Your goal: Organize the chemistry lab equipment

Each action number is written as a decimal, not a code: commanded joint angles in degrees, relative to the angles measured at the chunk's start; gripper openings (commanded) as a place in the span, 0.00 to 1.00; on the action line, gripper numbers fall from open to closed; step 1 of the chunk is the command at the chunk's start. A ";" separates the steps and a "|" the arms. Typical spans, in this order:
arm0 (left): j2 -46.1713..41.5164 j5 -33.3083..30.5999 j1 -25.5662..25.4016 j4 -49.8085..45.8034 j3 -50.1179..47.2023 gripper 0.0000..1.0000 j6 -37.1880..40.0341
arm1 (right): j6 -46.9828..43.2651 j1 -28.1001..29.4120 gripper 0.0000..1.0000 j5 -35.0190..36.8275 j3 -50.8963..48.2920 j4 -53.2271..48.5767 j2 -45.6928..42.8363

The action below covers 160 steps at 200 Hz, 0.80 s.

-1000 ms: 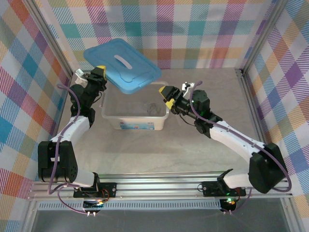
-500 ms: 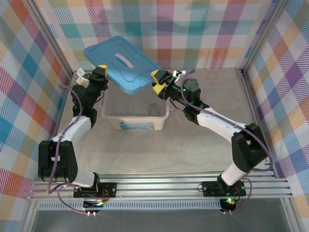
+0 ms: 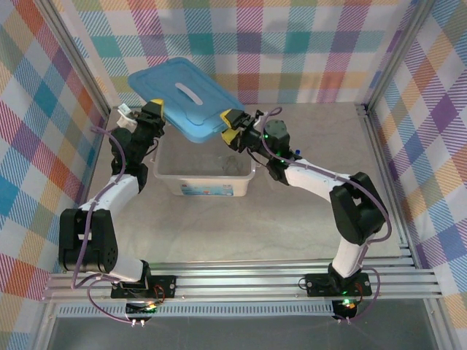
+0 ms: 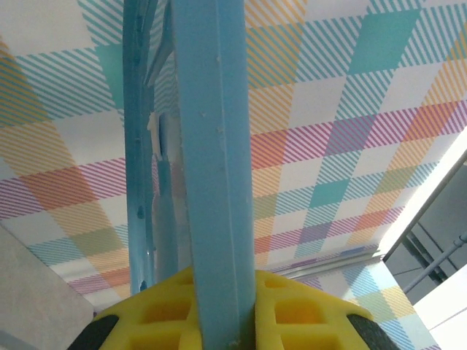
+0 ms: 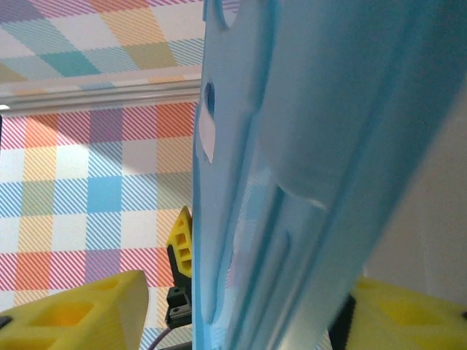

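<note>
Gripping the left edge of the flat blue lid [image 3: 186, 98], the left gripper [image 3: 155, 108] had its 2 yellow fingers [image 4: 292, 317] pinched tight on the rim and held the lid tilted in the air above the translucent box [image 3: 204, 179]. The right gripper [image 3: 230, 125] straddled the lid's near right corner with its jaws partly apart, and its wrist view showed a gap between 1 finger [image 5: 80, 310] and the blue plastic. A small clear glass vessel [image 3: 232, 165] sat inside the box, toward its right end, on the grey table [image 3: 292, 233].
</note>
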 commanded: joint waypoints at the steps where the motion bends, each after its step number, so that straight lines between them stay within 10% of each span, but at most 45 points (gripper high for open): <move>1: 0.17 -0.04 -0.81 7.87 0.58 0.10 1.63 | 2.02 1.23 0.59 -0.82 3.97 4.45 1.51; 160: -1.01 -0.22 -0.84 5.18 -0.62 0.12 5.89 | 3.22 2.28 0.30 0.39 5.19 2.72 2.75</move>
